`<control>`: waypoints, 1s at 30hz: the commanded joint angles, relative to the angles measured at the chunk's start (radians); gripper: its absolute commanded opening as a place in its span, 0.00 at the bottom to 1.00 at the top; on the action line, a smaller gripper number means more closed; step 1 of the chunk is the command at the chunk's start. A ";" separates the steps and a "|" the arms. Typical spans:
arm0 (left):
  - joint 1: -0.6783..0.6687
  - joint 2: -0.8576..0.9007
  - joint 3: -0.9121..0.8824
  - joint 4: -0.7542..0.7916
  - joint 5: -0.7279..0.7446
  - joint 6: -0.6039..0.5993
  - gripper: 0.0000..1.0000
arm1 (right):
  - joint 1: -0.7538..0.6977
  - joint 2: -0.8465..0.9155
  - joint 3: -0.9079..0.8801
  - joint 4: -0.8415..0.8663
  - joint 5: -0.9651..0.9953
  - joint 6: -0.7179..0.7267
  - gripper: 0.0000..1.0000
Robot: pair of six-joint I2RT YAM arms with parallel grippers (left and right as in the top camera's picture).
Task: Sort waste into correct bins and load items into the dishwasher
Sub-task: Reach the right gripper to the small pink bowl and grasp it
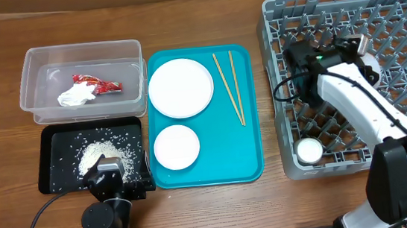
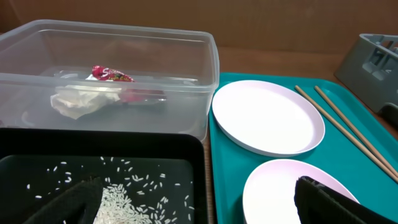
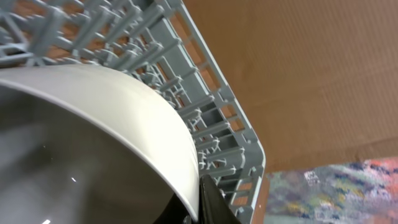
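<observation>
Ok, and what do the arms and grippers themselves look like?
The right arm has a long white link between black joints, a black cable looping off it and a small green light near the wrist. The left arm is black, with a black cable looping off near its gripper. The left gripper has broad black fingers.

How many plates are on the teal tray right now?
2: a large plate at the far end of the tray, a small plate at its near end. None seems hidden.

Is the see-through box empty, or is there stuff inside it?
Not empty. A red snack wrapper and a crumpled white tissue lie on the floor of the clear plastic tub, showing through its walls.
</observation>
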 commanded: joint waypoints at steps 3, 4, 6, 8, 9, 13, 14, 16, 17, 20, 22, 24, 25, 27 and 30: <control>0.011 -0.011 -0.007 0.002 -0.011 -0.014 1.00 | -0.074 0.001 0.005 0.016 0.005 0.017 0.04; 0.011 -0.011 -0.007 0.002 -0.011 -0.014 1.00 | -0.080 0.001 0.005 0.022 0.003 0.010 0.04; 0.011 -0.011 -0.007 0.002 -0.011 -0.014 1.00 | -0.086 0.002 0.005 0.039 0.002 0.006 0.04; 0.011 -0.011 -0.007 0.002 -0.011 -0.014 1.00 | -0.086 0.007 0.005 0.057 -0.002 0.004 0.04; 0.011 -0.011 -0.007 0.002 -0.011 -0.014 1.00 | -0.083 0.010 0.005 0.064 -0.014 0.003 0.04; 0.011 -0.011 -0.007 0.002 -0.011 -0.014 1.00 | -0.050 0.035 0.003 0.063 -0.065 0.004 0.04; 0.011 -0.011 -0.007 0.002 -0.011 -0.014 1.00 | -0.040 0.044 0.001 0.059 -0.061 0.004 0.04; 0.011 -0.011 -0.007 0.002 -0.011 -0.014 1.00 | -0.023 0.056 -0.003 0.042 -0.056 0.004 0.04; 0.011 -0.011 -0.007 0.002 -0.011 -0.014 1.00 | -0.016 0.058 -0.003 0.034 -0.053 0.004 0.04; 0.011 -0.011 -0.007 0.002 -0.011 -0.014 1.00 | 0.004 0.058 -0.002 0.009 -0.025 0.005 0.04; 0.011 -0.011 -0.007 0.002 -0.011 -0.014 1.00 | 0.016 0.058 -0.002 -0.003 -0.018 0.005 0.04; 0.011 -0.011 -0.007 0.002 -0.011 -0.014 1.00 | 0.031 0.055 -0.002 -0.020 -0.019 0.016 0.04; 0.011 -0.011 -0.007 0.002 -0.011 -0.014 1.00 | 0.040 0.055 -0.002 -0.023 -0.016 0.016 0.04; 0.011 -0.011 -0.007 0.002 -0.011 -0.014 1.00 | 0.061 0.054 0.002 -0.024 -0.016 0.016 0.04; 0.011 -0.011 -0.007 0.002 -0.011 -0.014 1.00 | 0.103 0.052 0.013 -0.024 -0.016 0.016 0.11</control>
